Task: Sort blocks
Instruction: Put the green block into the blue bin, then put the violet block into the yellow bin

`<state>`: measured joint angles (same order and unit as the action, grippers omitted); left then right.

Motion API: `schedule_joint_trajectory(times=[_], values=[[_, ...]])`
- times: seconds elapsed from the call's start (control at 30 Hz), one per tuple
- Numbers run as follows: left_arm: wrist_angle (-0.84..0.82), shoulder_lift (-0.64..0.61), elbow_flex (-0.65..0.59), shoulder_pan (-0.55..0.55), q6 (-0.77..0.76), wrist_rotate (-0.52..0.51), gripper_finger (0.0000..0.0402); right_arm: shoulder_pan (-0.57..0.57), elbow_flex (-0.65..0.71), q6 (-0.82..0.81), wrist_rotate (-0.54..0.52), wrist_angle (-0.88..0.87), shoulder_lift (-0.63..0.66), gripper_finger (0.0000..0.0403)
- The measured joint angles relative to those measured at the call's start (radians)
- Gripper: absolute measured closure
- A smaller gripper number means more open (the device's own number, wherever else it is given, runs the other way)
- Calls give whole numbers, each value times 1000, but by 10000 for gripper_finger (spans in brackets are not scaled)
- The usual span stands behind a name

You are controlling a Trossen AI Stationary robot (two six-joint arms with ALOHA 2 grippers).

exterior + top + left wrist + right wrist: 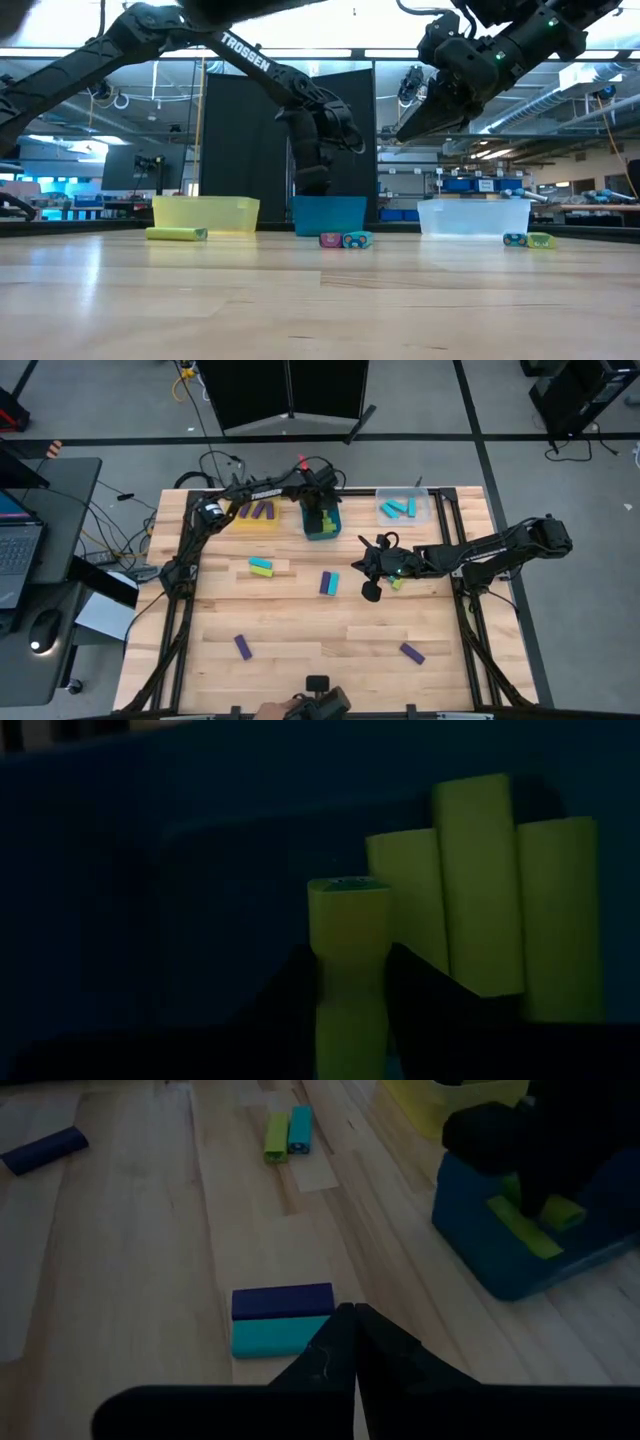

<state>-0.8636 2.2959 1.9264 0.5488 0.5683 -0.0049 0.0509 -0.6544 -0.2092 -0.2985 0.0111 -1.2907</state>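
My left gripper (pixel 322 510) reaches down into the blue bin (pixel 325 532), shut on a lime block (pixel 347 920). Three more lime blocks (pixel 480 890) lie in that bin. My right gripper (pixel 355 1330) hovers shut above the table's middle right, just short of a purple and a cyan block (pixel 282 1320) lying side by side. A cyan and lime pair (pixel 261 566), two single purple blocks (pixel 243 647) (pixel 412 653) and a small pair (pixel 397 582) under the right arm lie flat on the table. My left gripper pinches the lime block by its two long sides (pixel 345 985) between its two fingers (pixel 415 990). The fingers come from above, pointing down into the blue bin, and lie along the block, whose free end sticks out past the fingertips. I cannot tell whether that end touches the bin floor.
A yellow bin (pixel 255 515) with purple blocks stands left of the blue bin, and a clear bin (pixel 405 508) with cyan blocks right of it, all along the far edge. The near half of the table holds only the two purple blocks.
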Motion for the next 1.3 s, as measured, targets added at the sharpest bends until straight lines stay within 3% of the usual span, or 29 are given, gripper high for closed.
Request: schedule_joint_trajectory(times=[0.3,0.53,0.63,0.73,0.87,1.07,1.3], values=[[13,3,0,-35,-22,-80,305,-1,0,-5,0,-4,0,386],[-24,-3,12,-39,-28,-168,181,-1,0,-8,0,-5,0,385],[-70,-4,39,-43,-46,-173,155,-1,0,-4,0,-5,0,385],[-80,-19,44,-45,-80,-131,157,-1,0,0,0,-5,0,385],[-59,-69,27,-45,-119,-34,188,-1,0,24,0,-11,0,386],[93,-215,-150,-48,-177,71,239,-1,0,52,0,-6,0,391],[481,-495,-559,-84,-244,85,251,-1,0,48,13,11,0,388]])
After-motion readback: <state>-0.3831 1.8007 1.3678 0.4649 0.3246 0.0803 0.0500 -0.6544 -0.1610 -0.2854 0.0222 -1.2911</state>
